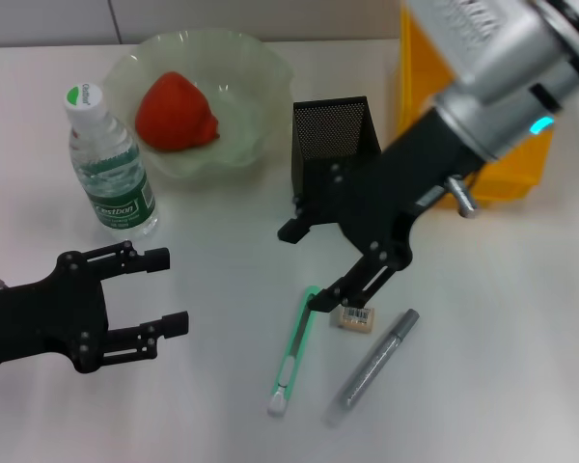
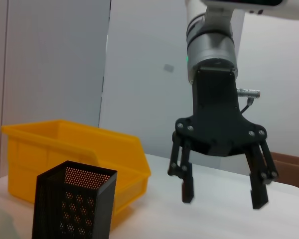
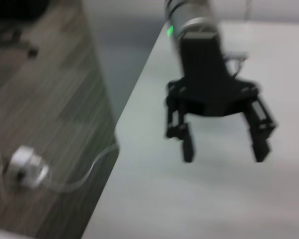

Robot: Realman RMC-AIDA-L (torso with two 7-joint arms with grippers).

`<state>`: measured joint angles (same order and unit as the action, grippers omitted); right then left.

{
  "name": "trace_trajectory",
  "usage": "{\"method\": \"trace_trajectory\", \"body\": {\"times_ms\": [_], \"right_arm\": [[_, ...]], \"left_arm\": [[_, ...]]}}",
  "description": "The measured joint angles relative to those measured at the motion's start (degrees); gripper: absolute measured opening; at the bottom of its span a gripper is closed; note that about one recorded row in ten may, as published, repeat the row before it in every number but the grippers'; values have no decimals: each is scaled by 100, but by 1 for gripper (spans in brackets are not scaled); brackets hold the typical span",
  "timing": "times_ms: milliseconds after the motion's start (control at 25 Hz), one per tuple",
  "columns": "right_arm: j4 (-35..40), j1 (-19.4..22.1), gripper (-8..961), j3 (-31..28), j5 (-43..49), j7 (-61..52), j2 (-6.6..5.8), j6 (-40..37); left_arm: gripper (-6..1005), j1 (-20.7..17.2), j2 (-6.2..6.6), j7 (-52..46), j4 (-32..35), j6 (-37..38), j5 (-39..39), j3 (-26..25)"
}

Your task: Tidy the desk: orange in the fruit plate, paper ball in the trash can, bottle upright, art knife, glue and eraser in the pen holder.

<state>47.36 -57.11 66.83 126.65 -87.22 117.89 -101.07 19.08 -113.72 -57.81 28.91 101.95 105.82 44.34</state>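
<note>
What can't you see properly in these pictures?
- Pen holder: head view, the right gripper and its arm cover its lower front.
- Yellow bin: head view, mostly behind the right arm; its inside is hidden.
- Eraser: head view, its label is too small to read.
- Left gripper: right wrist view, blurred.

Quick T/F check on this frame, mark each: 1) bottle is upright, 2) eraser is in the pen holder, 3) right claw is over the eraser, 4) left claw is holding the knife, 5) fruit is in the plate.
1. Bottle stands upright: true.
2. Eraser is in the pen holder: false, it lies on the desk.
3. Right claw is low over the eraser: true.
4. Left claw holds the knife: false, it is open and empty, away from the knife.
5. Fruit sits in the plate: true.
</note>
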Motion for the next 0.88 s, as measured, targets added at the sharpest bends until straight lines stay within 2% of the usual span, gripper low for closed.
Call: {"method": "trace_trajectory", "body": {"times_ms": [160,400,880], "right_arm": [[130,-381,794,596,253,232,102,-13],[239,-700,790,1395,278,726,174,197],[186,-769,783,3110,-323,1003,197,1248]], "left_arm": [[636,-9,-16,-22,-45,-30,-6,-32],[626,-13,-2,-49,-206,-19,-37,-109],[606,-88,30,-154,-292,-40,-15,-106]]}}
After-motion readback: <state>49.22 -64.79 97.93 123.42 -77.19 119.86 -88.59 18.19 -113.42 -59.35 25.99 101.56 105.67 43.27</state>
